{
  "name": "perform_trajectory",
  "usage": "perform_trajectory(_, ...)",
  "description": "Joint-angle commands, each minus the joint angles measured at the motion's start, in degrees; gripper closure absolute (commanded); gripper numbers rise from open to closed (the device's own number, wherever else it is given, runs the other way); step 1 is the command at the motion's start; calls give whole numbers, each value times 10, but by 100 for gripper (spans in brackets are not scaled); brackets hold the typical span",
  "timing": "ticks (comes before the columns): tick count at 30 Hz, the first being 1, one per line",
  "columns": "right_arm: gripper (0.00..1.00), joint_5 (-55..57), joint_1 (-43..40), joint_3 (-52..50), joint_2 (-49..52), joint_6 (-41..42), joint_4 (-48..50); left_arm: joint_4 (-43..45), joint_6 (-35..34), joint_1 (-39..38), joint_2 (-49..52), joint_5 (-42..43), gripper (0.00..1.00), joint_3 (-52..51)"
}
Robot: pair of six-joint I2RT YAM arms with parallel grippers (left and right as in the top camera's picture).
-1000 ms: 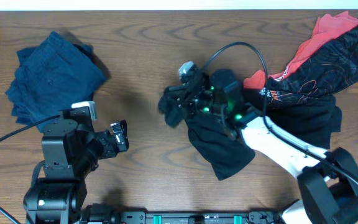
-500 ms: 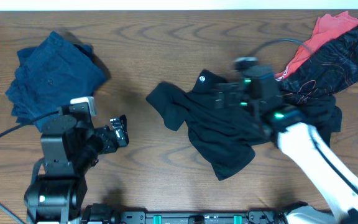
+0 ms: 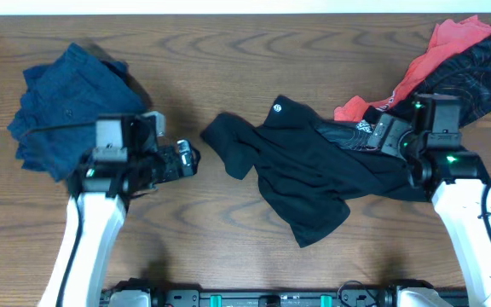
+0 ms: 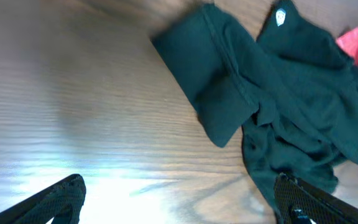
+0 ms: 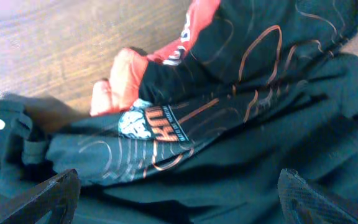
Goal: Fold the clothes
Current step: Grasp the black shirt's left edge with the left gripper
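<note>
A crumpled black shirt [image 3: 305, 175] with a small white logo lies at the table's middle, one sleeve [image 4: 216, 93] stretched to the left. My left gripper [image 3: 187, 160] is open over bare wood just left of that sleeve, and its right finger [image 4: 297, 199] is at the shirt's edge. My right gripper [image 3: 376, 136] is open above the shirt's right part [image 5: 185, 180], with nothing held between its fingers. A black garment with red print [image 5: 229, 87] lies at the shirt's upper right.
A navy garment [image 3: 66, 102] lies bunched at the far left, behind my left arm. A red garment [image 3: 450, 38] and the black red-printed one [image 3: 476, 77] are piled at the top right corner. Bare wooden table [image 3: 228, 247] lies between the arms.
My right gripper has opened, let go of the black shirt and drawn back to the right. The shirt has dropped spread on the table. My left arm has reached right toward the sleeve.
</note>
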Motion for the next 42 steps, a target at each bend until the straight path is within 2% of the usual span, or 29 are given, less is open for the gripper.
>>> perform_trajectory(1,1,-32,-3,4,3,-20,3,17,-18,-5,67,64,2,7)
perform_trajectory(6,1,-32,-3,4,3,-20,-9,78,-23,-40,164,89,2,7)
perform_trajectory(13,1,-32,-3,4,3,-19,-14,179,-23,-111,230,87,2,7)
perform_trajectory(19,1,-32,-3,4,3,-19,-27,238,-67,-157,271,30,2,7)
perform_trajectory(20,1,-31,-3,4,3,-20,-28,244,-74,-163,278,25,10,7)
perform_trajectory(22,1,-29,-3,4,3,-19,-28,254,-74,-167,283,22,32,7)
perform_trajectory(25,1,-29,-3,4,3,-19,-20,256,-73,-161,280,-10,92,8)
perform_trajectory(29,1,-29,-3,4,3,-24,-2,228,-73,-130,263,-73,94,8)
perform_trajectory(32,15,-32,-3,4,7,-43,6,202,-69,-96,231,-83,94,8)
perform_trajectory(34,32,-58,-3,4,15,-66,13,188,-60,-68,196,-83,94,8)
perform_trajectory(35,37,-75,-3,4,24,-80,18,184,-58,-55,177,-84,94,8)
perform_trajectory(38,65,-104,-3,4,56,-91,39,177,-58,-18,116,-84,94,8)
perform_trajectory(40,73,-124,-3,4,85,-99,62,177,-59,-2,80,-84,94,8)
perform_trajectory(42,74,-158,-3,4,119,-111,94,174,-59,4,55,-84,94,8)
